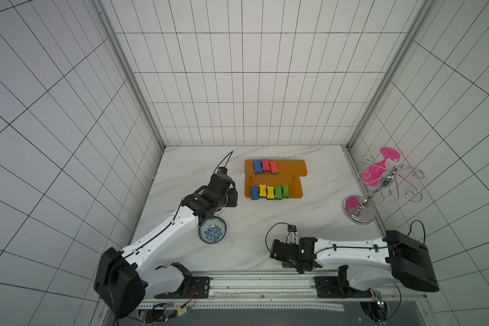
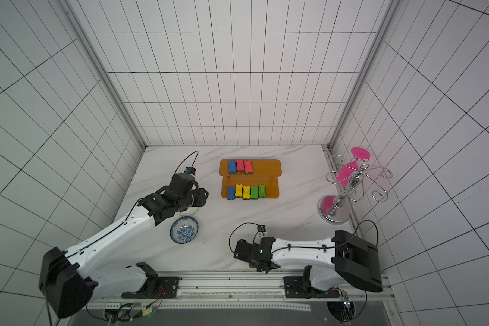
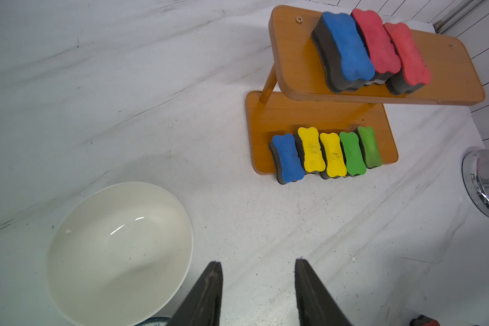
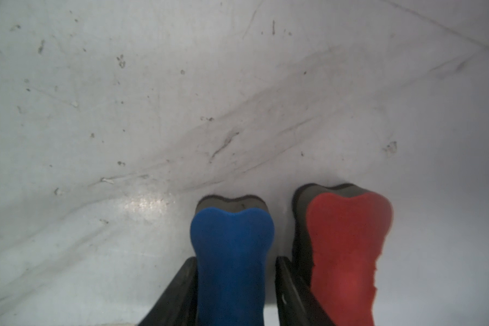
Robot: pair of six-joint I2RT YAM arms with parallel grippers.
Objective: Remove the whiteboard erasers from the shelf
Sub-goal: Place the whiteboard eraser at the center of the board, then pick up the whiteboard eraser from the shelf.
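Far left, the left pincer is hovering over the worktop with its fingers spread and nothing sitting between them. A white bowl is sitting just beside and below it. A blue-patterned bowl is lying right next to that one, nearer the arm bases.

Moving right, the orange shelf is standing toward the back of the worktop, carrying eight erasers. The top board is holding an upper blue eraser and two upper red erasers, all pressed side by side at its left end. The lower board is holding a lower blue eraser, two yellow erasers and two green erasers, packed in a row along its front edge.

Next, the right pincer is sitting low near the front of the worktop, well apart from the shelf. A loose blue eraser is lying between its fingers, and a loose red eraser is lying just outside one finger. Honestly can't tell if it's pinching the blue one or just standing around it.

Far right, a chrome wire rack with pink discs is standing by the wall.
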